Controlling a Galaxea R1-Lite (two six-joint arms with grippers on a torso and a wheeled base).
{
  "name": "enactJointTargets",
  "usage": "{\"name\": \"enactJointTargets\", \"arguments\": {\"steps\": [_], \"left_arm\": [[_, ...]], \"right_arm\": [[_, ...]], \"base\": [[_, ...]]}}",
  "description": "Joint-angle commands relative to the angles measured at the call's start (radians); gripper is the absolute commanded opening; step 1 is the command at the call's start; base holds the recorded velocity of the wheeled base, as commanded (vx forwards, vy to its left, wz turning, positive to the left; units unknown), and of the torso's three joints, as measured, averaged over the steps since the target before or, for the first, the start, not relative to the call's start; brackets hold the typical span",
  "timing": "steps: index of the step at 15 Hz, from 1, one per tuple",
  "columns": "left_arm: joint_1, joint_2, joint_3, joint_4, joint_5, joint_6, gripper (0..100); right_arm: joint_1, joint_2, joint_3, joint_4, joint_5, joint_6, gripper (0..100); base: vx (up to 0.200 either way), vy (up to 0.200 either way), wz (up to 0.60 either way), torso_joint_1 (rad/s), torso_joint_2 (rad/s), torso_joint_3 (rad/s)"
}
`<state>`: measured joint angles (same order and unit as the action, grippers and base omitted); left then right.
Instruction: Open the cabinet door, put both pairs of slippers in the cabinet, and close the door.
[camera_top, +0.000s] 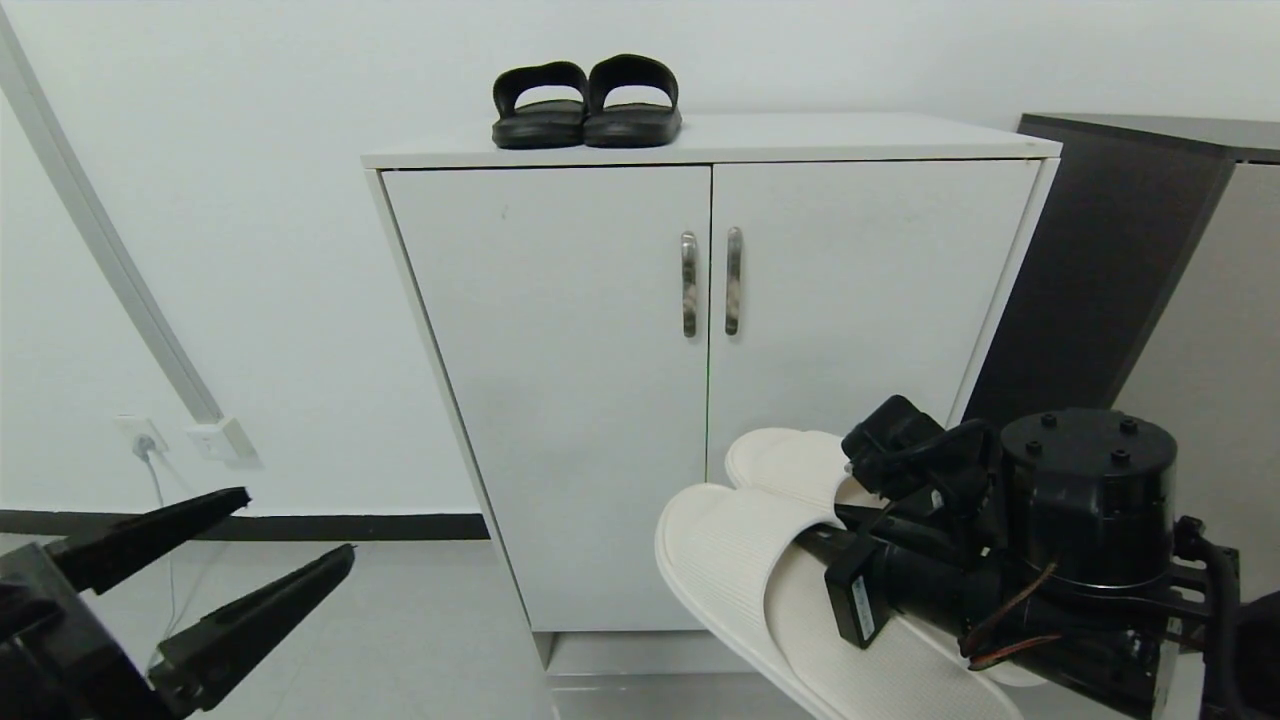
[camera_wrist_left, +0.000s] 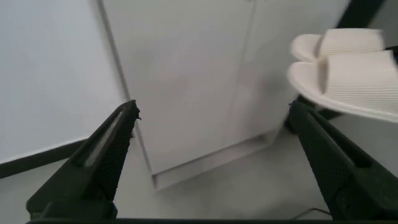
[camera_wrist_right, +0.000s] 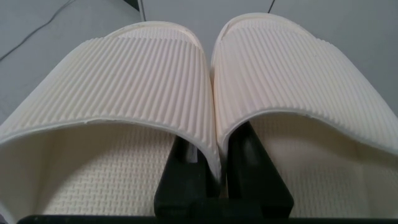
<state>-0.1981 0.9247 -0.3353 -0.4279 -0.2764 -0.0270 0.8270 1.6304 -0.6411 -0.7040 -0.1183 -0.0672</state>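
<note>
Right claw (camera_wrist_right: 214, 165) pinching white slippers (camera_top: 760, 560), seemingly by their touching inner straps, before shut cabinet (camera_top: 560, 400). Left claw (camera_top: 298, 522) spread, low. Black slippers (camera_top: 586, 105) on cabinet top.

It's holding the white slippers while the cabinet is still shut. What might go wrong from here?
The right gripper pinches the white slippers only by their touching strap edges, so one might slide out. The doors are shut and the two handles sit close together; the open left gripper may catch both or miss. A jolt might tip the black slippers off the cabinet top at its front edge.
</note>
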Motion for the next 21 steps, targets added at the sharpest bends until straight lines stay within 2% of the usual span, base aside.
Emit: {"name": "enactJointTargets", "arguments": {"steps": [1, 6, 9, 11, 13, 17, 18, 20, 21], "left_arm": [[-0.104, 0.115, -0.083, -0.003, 0.000, -0.048, 100], [-0.277, 0.267, -0.261, -0.006, 0.000, -0.091, 100], [-0.331, 0.375, -0.332, -0.075, -0.001, -0.094, 100], [-0.340, 0.471, -0.378, -0.164, -0.003, -0.114, 100], [-0.346, 0.539, -0.415, -0.264, -0.038, -0.154, 100], [-0.368, 0.623, -0.522, -0.261, -0.099, -0.221, 100], [-0.368, 0.657, -0.573, -0.259, -0.156, -0.249, 100], [-0.366, 0.712, -0.674, -0.218, -0.238, -0.271, 100], [-0.366, 0.743, -0.728, -0.192, -0.264, -0.271, 100]], "right_arm": [[0.001, 0.000, 0.001, 0.000, 0.000, 0.000, 0], [0.001, -0.004, 0.014, -0.002, 0.000, 0.000, 0], [0.001, -0.003, 0.020, -0.002, 0.000, 0.000, 0], [0.001, -0.003, 0.020, -0.002, 0.002, 0.000, 0], [0.001, -0.004, 0.021, -0.002, 0.000, 0.001, 0], [-0.002, -0.004, 0.023, -0.002, 0.008, 0.004, 0], [-0.002, -0.004, 0.023, -0.002, 0.009, 0.004, 0], [-0.002, -0.004, 0.023, -0.002, 0.011, 0.006, 0], [-0.002, -0.004, 0.023, -0.002, 0.011, 0.004, 0]], "base": [[0.000, 0.000, 0.00, 0.000, 0.00, 0.000], [0.000, 0.000, 0.00, 0.000, 0.00, 0.000], [0.000, 0.000, 0.00, 0.000, 0.00, 0.000], [0.000, 0.000, 0.00, 0.000, 0.00, 0.000], [0.000, 0.000, 0.00, 0.000, 0.00, 0.000], [0.000, 0.000, 0.00, 0.000, 0.00, 0.000], [0.000, 0.000, 0.00, 0.000, 0.00, 0.000], [0.000, 0.000, 0.00, 0.000, 0.00, 0.000], [0.000, 0.000, 0.00, 0.000, 0.00, 0.000]]}}
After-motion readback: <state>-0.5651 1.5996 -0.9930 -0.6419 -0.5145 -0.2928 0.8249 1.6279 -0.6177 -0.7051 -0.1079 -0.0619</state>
